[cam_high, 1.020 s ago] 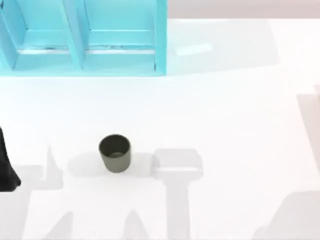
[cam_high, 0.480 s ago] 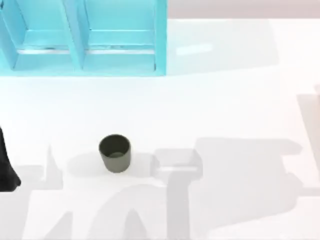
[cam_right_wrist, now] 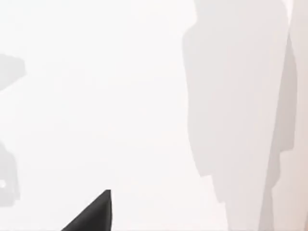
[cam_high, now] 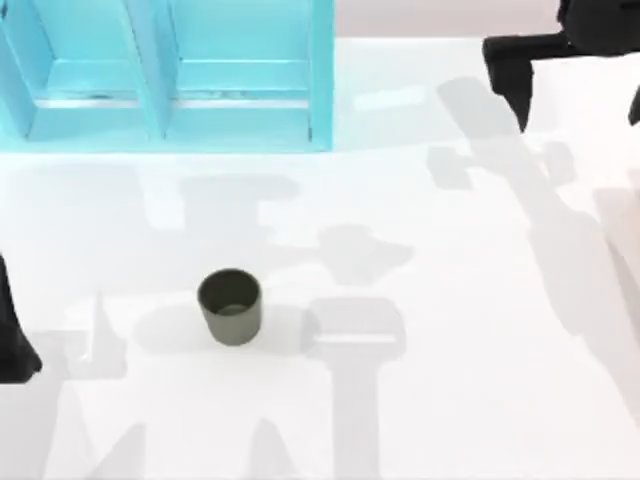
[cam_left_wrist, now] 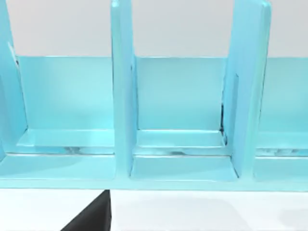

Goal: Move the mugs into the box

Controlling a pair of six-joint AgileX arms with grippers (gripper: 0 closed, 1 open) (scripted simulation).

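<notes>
Items on your tabletop at this moment:

Mug (cam_high: 231, 306): one, dark olive-grey, upright and open-mouthed, standing left of centre toward the tabletop's near edge. Nothing is touching it.

Box (cam_high: 170, 75): turquoise, split by upright dividers into compartments, at the tabletop's far left corner. The compartments you can see, both from above and from the left wrist view (cam_left_wrist: 183, 144), hold no mug.

Right gripper (cam_high: 575, 85): dark, at the far right corner, well apart from the mug; it seems to carry nothing, though its fingers run off the edge, so you cannot tell how wide it stands.

Left arm (cam_high: 12, 335): a dark sliver at the tabletop's left edge, parked (its fingers are not on show, so no reading there).

Progress, as a judgement: you have no mug visibly delivered. The one mug on the tabletop still needs grasping, carrying to the box and setting into a compartment.
</notes>
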